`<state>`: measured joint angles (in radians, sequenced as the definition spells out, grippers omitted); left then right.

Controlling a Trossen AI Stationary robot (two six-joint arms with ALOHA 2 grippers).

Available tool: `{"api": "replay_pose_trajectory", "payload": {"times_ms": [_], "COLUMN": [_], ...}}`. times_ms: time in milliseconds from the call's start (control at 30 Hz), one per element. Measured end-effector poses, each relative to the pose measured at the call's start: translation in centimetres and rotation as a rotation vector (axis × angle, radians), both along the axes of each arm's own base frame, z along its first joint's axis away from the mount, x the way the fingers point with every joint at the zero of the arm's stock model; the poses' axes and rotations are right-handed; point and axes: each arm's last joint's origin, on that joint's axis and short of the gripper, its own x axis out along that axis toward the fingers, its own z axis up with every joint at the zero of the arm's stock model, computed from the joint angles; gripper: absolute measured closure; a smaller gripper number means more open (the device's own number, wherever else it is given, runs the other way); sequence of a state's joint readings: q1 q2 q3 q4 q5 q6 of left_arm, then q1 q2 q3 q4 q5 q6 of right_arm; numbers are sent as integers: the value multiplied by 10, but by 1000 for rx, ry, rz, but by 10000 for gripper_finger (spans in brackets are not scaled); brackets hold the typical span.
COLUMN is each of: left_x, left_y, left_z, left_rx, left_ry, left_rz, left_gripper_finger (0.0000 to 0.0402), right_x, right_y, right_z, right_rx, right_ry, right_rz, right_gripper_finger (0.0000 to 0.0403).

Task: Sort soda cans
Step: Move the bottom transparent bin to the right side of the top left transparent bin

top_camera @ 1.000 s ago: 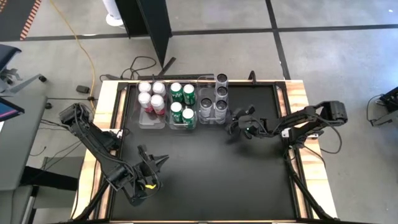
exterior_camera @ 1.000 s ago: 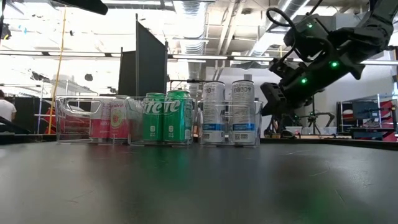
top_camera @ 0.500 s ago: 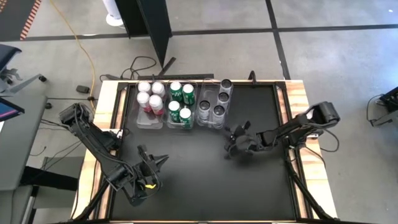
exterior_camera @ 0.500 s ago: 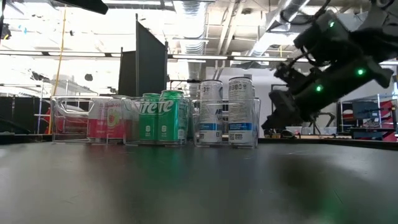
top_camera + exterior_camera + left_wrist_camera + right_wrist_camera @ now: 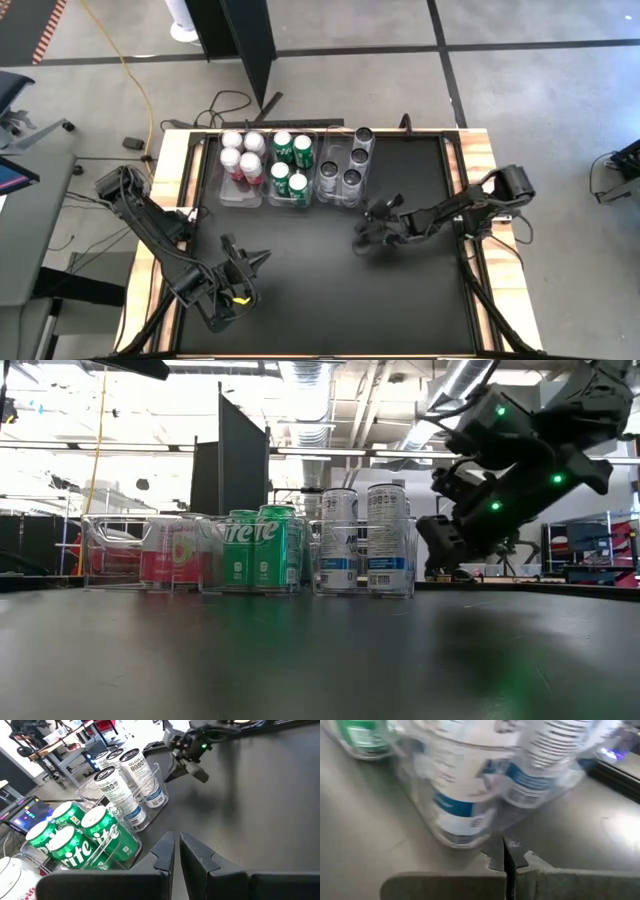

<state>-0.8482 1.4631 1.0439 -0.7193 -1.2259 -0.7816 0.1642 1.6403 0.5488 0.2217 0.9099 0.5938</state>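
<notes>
On the black worktop [image 5: 330,290], nearest the front edge at about seven o'clock, the left gripper [image 5: 243,268] rests with its dark fingers clenched together and grasping nothing. Farther in, at roughly three o'clock from the worktop's centre, the right gripper [image 5: 364,232] hangs just above the surface, its fingers also pressed shut and empty, pointing towards the bins just beyond it.

At the far edge, around twelve o'clock, three clear rectangular plastic bins stand side by side, touching. The right-hand bin [image 5: 341,199] holds four slim cylindrical cans with dark grey-black tops and white labelled sides [image 5: 351,177], standing upright in two pairs. The middle bin [image 5: 291,203] holds four green cylindrical cans with silver tops [image 5: 282,171], all upright. The left-hand bin [image 5: 240,198] holds four red-pink cylindrical cans with silver tops [image 5: 250,160], upright too. In the low view the three groups stand in a row, pink [image 5: 170,553], green [image 5: 258,547] and white-labelled [image 5: 366,538], each within its own bin's walls.
</notes>
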Motion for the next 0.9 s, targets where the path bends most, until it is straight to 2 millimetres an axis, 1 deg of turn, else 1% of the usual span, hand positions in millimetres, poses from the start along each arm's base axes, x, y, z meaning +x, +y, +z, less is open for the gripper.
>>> {"api": "replay_pose_trajectory", "payload": {"times_ms": [167, 267, 367, 467, 667, 900], "left_x": [-1, -1, -1, -1, -1, -1], "left_y": [-1, -1, -1, -1, -1, -1], "left_z": [0, 0, 0, 0, 0, 0], "left_rx": [-1, -2, -2, -3, -3, -4], "left_ry": [2, 2, 2, 3, 4, 3], "left_rz": [-7, -7, -7, -8, -8, -8], "left_gripper_finger": [379, 379, 379, 379, 379, 379], "right_x": [-12, -18, -20, -23, -34, -52], "right_y": [-14, -32, -51, -69, -98, -133], "right_z": [5, 11, 20, 26, 36, 31], "right_rx": [8, 15, 27, 57, 128, 175], "right_ry": [23, 0, -58, -90, -170, -227], "right_rz": [-124, -238, -319, -380, -499, -711], "right_gripper_finger": [403, 403, 403, 403, 403, 403]}}
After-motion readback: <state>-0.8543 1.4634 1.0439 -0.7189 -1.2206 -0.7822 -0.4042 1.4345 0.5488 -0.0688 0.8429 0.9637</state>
